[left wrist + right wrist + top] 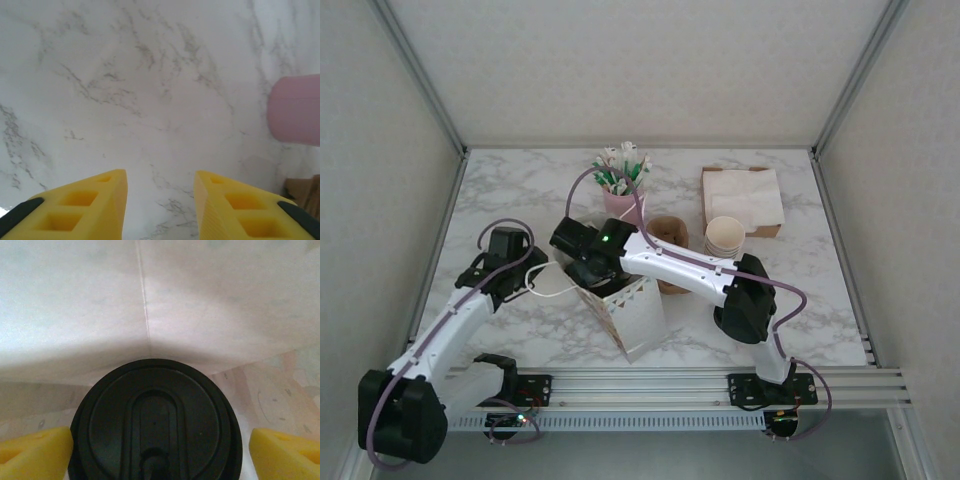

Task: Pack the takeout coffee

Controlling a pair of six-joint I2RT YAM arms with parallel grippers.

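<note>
The takeout coffee shows its round black lid from above, low inside the white paper bag, whose pale walls rise behind it. My right gripper straddles the lid, open. One yellow finger lies against the lid's left edge. The other finger stands a small gap off the right edge. From the top view the right gripper dips into the bag's mouth. My left gripper is open over bare marble, left of the bag, with nothing between its fingers.
A pink pot of white flowers stands behind the bag; its side appears in the left wrist view. A stack of lidless cream cups, a brown napkin box and a brown holder sit at the back right.
</note>
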